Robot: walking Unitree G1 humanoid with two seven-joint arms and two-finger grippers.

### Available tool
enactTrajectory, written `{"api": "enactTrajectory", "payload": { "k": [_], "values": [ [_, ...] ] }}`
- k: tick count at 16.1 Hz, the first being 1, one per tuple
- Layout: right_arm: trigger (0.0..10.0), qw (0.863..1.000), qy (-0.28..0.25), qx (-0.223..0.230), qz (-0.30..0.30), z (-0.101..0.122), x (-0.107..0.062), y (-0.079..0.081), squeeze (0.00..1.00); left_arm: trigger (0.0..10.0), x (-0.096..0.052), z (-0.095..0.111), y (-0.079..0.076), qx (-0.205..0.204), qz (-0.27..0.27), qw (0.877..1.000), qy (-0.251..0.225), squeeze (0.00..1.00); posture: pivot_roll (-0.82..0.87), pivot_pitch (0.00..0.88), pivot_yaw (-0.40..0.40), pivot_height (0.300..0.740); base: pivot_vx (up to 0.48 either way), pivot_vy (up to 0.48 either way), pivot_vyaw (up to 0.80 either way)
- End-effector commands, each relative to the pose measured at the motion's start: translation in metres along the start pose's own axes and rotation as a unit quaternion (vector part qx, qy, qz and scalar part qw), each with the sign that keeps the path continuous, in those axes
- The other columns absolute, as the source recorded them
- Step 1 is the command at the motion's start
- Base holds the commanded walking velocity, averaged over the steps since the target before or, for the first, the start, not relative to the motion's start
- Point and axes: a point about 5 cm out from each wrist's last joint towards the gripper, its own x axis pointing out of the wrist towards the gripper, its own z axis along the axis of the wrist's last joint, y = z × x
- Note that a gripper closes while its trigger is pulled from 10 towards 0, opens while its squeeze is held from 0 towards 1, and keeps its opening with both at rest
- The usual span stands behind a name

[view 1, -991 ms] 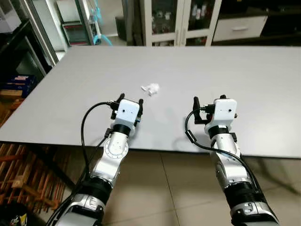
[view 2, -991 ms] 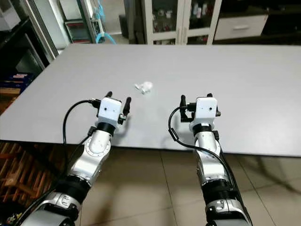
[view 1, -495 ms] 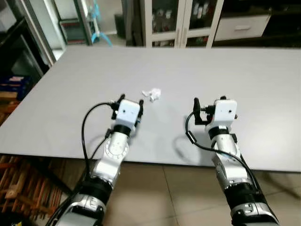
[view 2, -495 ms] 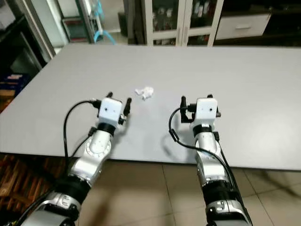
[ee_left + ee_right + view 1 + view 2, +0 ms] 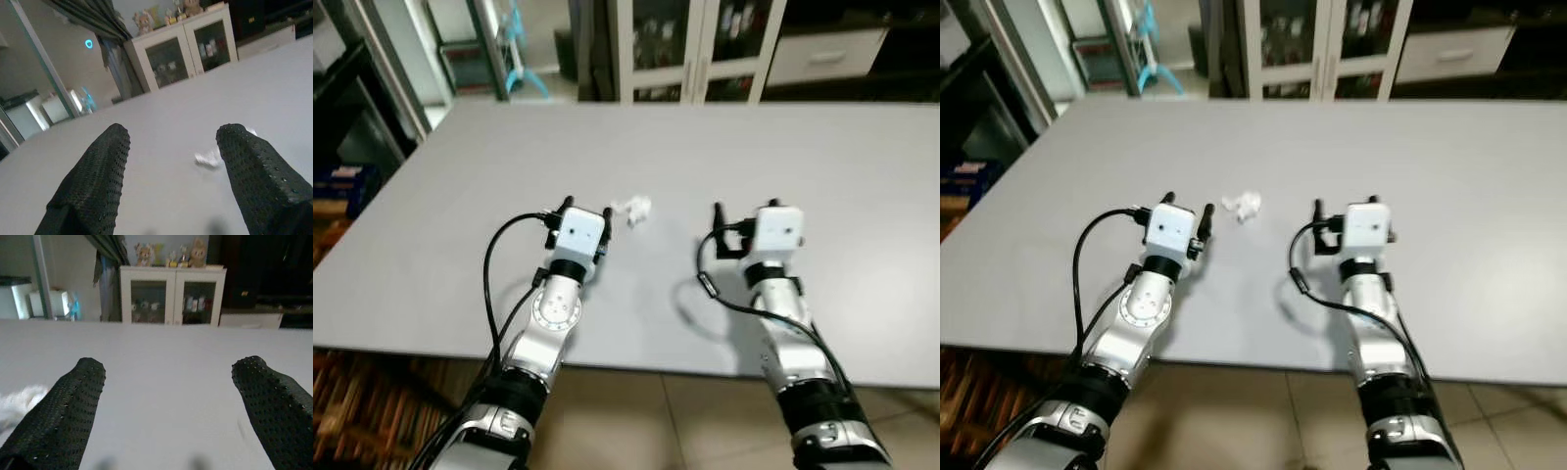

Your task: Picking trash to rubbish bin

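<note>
- A crumpled white scrap of trash (image 5: 633,210) lies on the wide grey bench (image 5: 460,176), just left of the frame's centre in the left eye view.
- The left gripper (image 5: 579,210) hovers over the bench in the lower-left half of the frame, its jaws apart and holding nothing; the scrap sits just beside its right finger, slightly beyond the tip.
- In the left wrist view the scrap (image 5: 211,155) appears past the two black fingers (image 5: 93,176), close to one of them.
- The right gripper (image 5: 744,211) is right of centre, level with the left one, jaws likewise spread wide and empty, well apart from the scrap.
- White glass-door cabinets (image 5: 690,49) stand behind the bench along the top of the frame; tiled floor (image 5: 685,421) shows along the bottom edge.
</note>
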Motion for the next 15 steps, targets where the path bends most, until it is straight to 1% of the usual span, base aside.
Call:
{"api": "enactTrajectory", "payload": {
  "k": [1, 9, 14, 15],
  "values": [
    [10.0, 1.000, -0.004, 0.007, 0.013, 0.0016, 0.0000, 0.0105, 0.00, 10.0, 0.0018, 0.0008, 0.0110, 0.009, 0.011, 1.000, -0.004, 0.00, -0.04, 0.048, 0.042, 0.740, 0.364, 0.000, 0.00],
    [10.0, 1.000, -0.002, 0.006, 0.016, 0.0004, -0.0011, 0.0123, 0.00, 10.0, 0.0029, 0.0023, 0.0096, 0.010, 0.006, 1.000, -0.005, 0.00, -0.04, 0.037, 0.047, 0.740, 0.361, 0.000, 0.00],
    [10.0, 1.000, 0.000, 0.007, 0.016, 0.0002, -0.0011, 0.0120, 0.00, 10.0, 0.0030, 0.0023, 0.0064, 0.014, -0.002, 1.000, -0.004, 0.00, -0.04, 0.051, 0.046, 0.740, 0.354, 0.000, 0.00],
    [10.0, 1.000, 0.000, 0.007, 0.016, 0.0001, -0.0011, 0.0121, 0.00, 10.0, 0.0025, 0.0027, 0.0060, 0.009, -0.004, 1.000, -0.007, 0.00, -0.04, 0.054, 0.046, 0.740, 0.292, 0.000, 0.00]
  ]
}}
